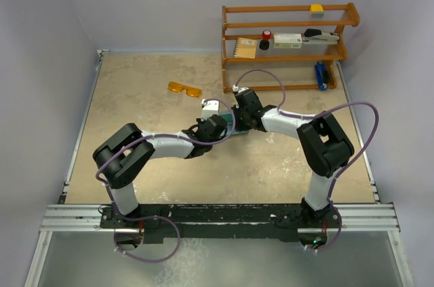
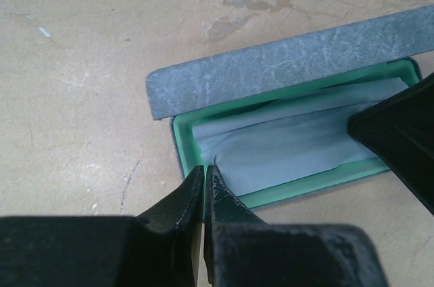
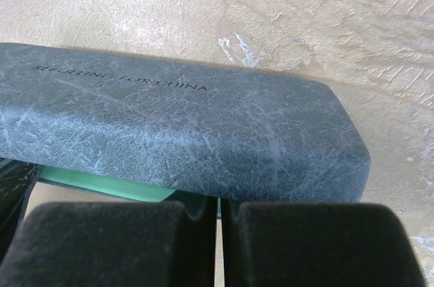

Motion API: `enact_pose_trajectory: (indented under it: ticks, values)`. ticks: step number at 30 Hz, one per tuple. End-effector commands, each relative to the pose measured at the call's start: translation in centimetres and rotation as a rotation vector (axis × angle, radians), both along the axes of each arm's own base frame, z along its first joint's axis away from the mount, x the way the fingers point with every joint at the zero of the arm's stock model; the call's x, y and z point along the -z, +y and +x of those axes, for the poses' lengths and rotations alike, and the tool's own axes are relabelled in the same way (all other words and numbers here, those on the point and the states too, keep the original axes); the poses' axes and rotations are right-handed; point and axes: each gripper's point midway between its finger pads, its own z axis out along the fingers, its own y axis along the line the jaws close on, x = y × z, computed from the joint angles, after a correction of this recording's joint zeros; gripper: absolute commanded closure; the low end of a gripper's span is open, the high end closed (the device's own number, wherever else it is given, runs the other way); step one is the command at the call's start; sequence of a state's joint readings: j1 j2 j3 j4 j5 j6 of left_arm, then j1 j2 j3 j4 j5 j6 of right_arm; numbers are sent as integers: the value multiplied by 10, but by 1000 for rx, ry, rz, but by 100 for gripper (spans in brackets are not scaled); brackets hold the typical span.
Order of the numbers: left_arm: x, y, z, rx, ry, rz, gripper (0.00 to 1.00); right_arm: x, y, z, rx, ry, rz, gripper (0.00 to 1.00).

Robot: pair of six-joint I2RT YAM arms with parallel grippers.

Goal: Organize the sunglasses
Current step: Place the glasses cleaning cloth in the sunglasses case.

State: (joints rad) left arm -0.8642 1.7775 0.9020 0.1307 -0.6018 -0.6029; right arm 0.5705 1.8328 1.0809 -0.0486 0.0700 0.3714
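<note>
- Top view: the sunglasses [image 1: 184,88] lie alone on the table [image 1: 135,97], orange-amber, toward the back and left of centre, well apart from both arms.
- Both arms reach in to meet mid-table. The left gripper [image 1: 224,127] and right gripper [image 1: 243,123] crowd together over the case [image 1: 239,135], and only a teal sliver of it shows beneath them.
- From up here the fingers are too bunched to read.
- A wooden shelf [image 1: 285,43] stands at the back right with small items on its tiers.
- Left wrist view: now it's clear. The left gripper [image 2: 204,171] has its two fingertips pressed together with nothing between them.
- The tips sit at the near teal rim by the case's left corner. Whether they touch it I cannot tell.
- The case [image 2: 203,87] lies open, its blue-grey lid [image 2: 285,63] folded back on the far side, and a light blue cloth [image 2: 285,144] lies flat inside.
- One of the right gripper's fingers [image 2: 397,141] comes in black from the right, over the case's other end.
- No sunglasses in this view.
- Right wrist view: the right gripper [image 3: 218,209] is closed as well, pads together with only a hairline slit, gripping nothing.
- Just beyond the pads is the scuffed lid [image 3: 176,131], printed lettering along its top, and a strip of teal rim [image 3: 102,184] peeks out below it.
</note>
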Motion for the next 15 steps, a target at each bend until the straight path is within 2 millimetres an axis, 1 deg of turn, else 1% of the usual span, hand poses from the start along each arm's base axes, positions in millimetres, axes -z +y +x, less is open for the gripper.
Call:
enact_pose_trajectory:
  ticks: [1,9,15]
  values:
    - [-13,-21,13,37,-39,-60,100,5,-14,3,41,9,-67,100]
    - [2,-30,21,43,-16,-32,100,5,-12,2,34,12,-60,100]
    - [-1,-36,27,49,-29,-37,100,8,-10,2,30,19,-54,100]
